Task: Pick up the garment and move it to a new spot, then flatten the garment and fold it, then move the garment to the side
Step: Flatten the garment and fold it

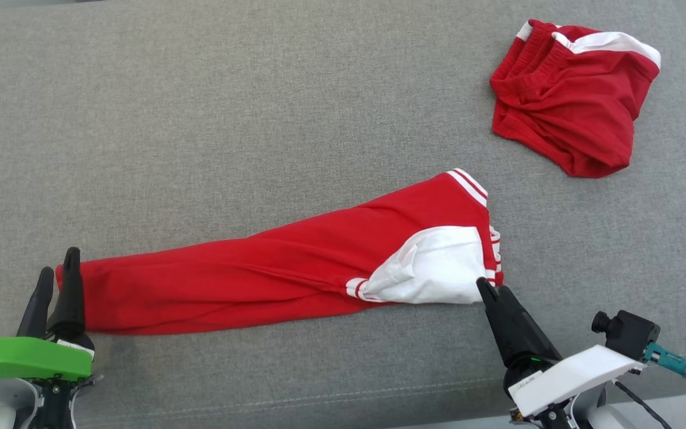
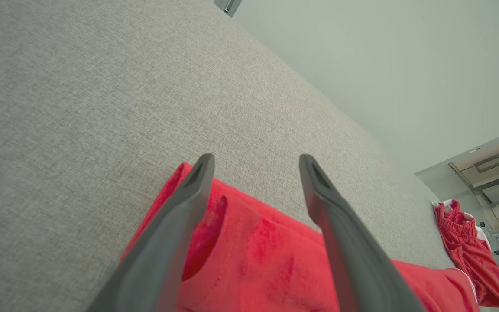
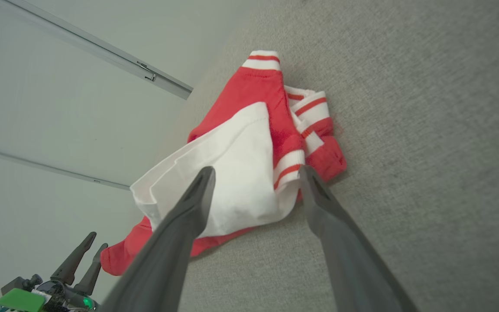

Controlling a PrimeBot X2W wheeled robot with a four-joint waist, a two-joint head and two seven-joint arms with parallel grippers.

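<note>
The garment [image 1: 259,280] lies on the grey fabric surface as a long red strip running left to right, with a white sleeve and striped trim at its right end. At its left end stands my left gripper [image 1: 59,262], open; in the left wrist view that gripper [image 2: 257,158] has its fingers spread above the red cloth [image 2: 267,255], with nothing between them. Beside the white sleeve is my right gripper [image 1: 490,286], also open. In the right wrist view it [image 3: 256,169] straddles the sleeve edge of the garment [image 3: 241,173], where the left gripper [image 3: 82,249] also shows.
A second red and white cloth [image 1: 569,101] lies bunched at the back right, also in the left wrist view [image 2: 466,247]. The grey surface [image 1: 200,119] stretches wide to the back and left. Its front seam [image 1: 319,399] runs just ahead of my arms.
</note>
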